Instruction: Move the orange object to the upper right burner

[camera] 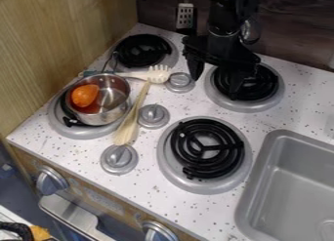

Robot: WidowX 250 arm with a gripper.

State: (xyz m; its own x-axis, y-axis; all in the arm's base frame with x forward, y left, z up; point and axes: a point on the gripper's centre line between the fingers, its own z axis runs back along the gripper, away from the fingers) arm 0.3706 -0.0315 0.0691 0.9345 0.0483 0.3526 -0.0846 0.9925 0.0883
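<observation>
Watching from here, I think the pick would be the risky part: the orange, rounded object (85,95) lies inside a small, shiny metal pot (114,115), close to the wall at its left side. The black two-finger gripper (217,78) is over the upper right burner (246,85), well apart from the pot, with its jaws apart and nothing between them. If one finger comes down on the rim, the pot could tip or slide, because it sits on a raised black coil. If the grip takes only the top of the orange object, this round form could roll out of it. Also the pale wooden spatula (127,125), just beside the pot, could be pushed by a low arm. At the goal, the coil is uneven, so a release too high might let the object roll off.

About containers: the pot stands on the lower left burner (68,131) and holds the orange object. The grey, rectangular sink (256,186) is at the right, with a round drain in its floor.
</observation>
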